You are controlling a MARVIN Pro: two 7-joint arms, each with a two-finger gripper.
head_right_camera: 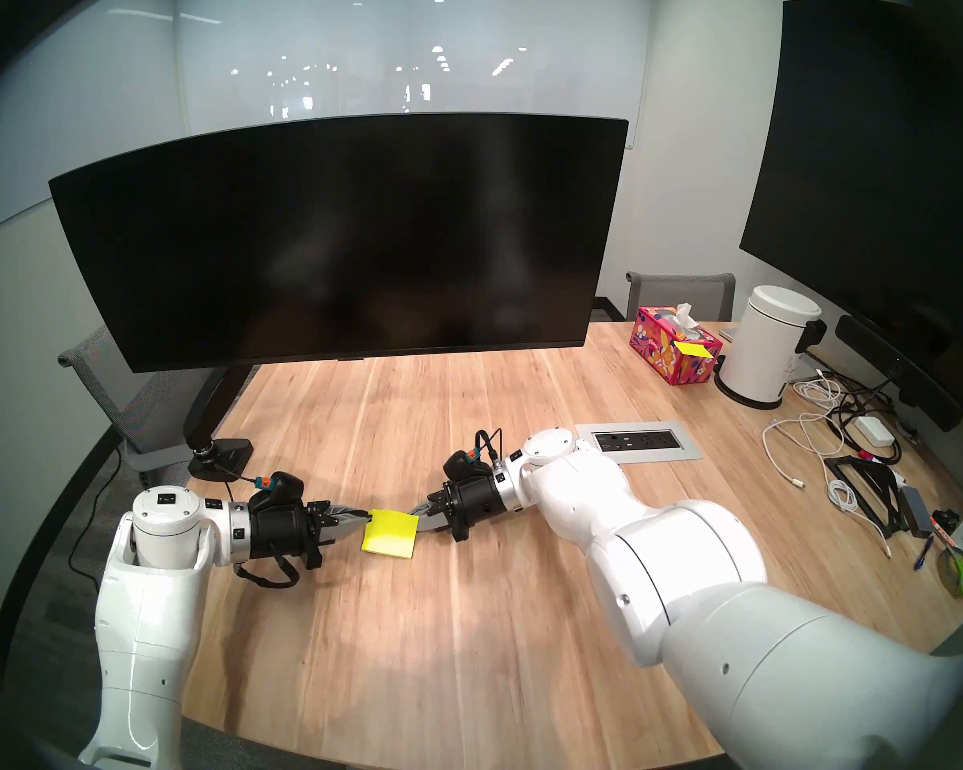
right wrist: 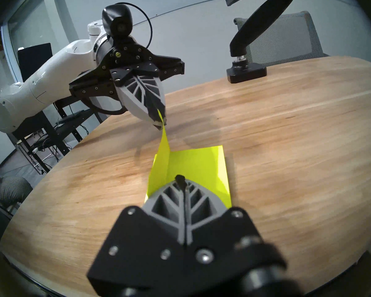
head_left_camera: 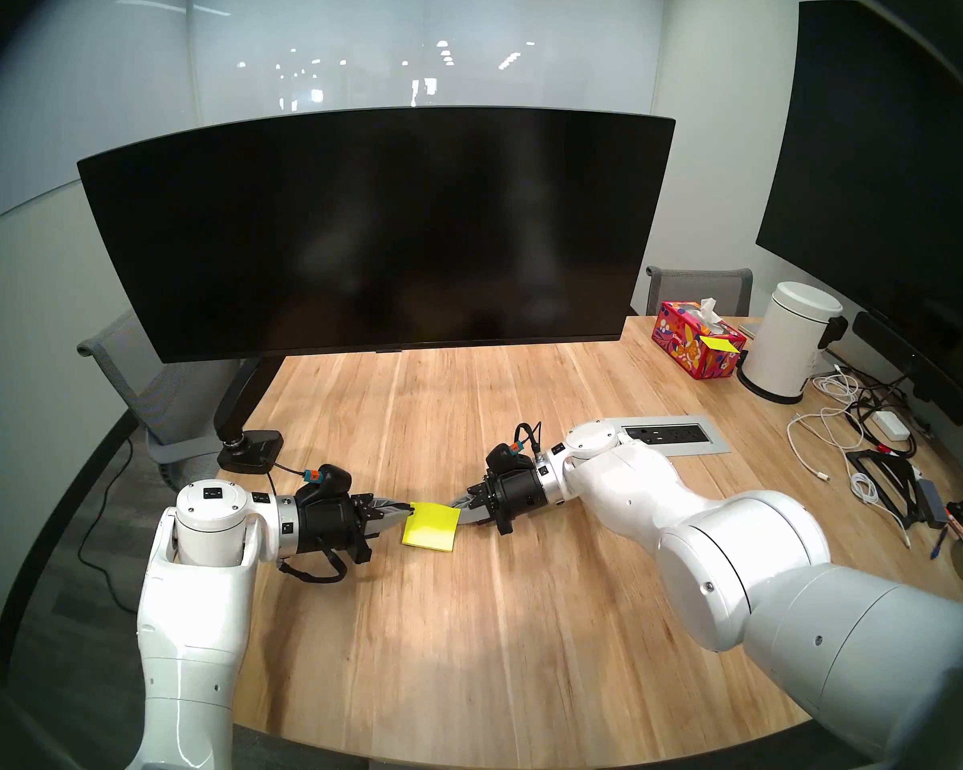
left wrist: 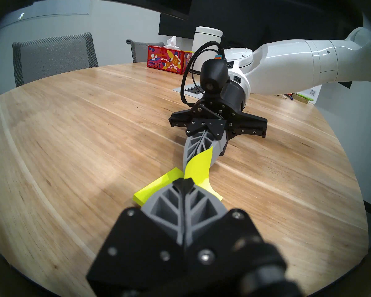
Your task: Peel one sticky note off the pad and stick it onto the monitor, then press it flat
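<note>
The yellow pad (head_left_camera: 432, 527) (head_right_camera: 390, 533) lies on the wooden table in front of the wide curved black monitor (head_left_camera: 379, 235). My left gripper (head_left_camera: 410, 510) (right wrist: 160, 123) is shut on a corner of the top sticky note (right wrist: 164, 148) (left wrist: 199, 168). That corner curls up off the pad with most of the sheet lifted off the stack. From the opposite side my right gripper (head_left_camera: 460, 510) (right wrist: 180, 179) is shut, its tips resting on the pad's (right wrist: 201, 165) near edge. In the left wrist view my left gripper (left wrist: 185, 180) hides part of the pad (left wrist: 156, 187).
The monitor's arm base (head_left_camera: 251, 446) is clamped at the table's left. At the right stand a red tissue box (head_left_camera: 696, 341), a white bin (head_left_camera: 790, 346), a power outlet panel (head_left_camera: 671, 435) and loose cables (head_left_camera: 835, 430). A big flat display (head_left_camera: 885, 169) hangs at far right.
</note>
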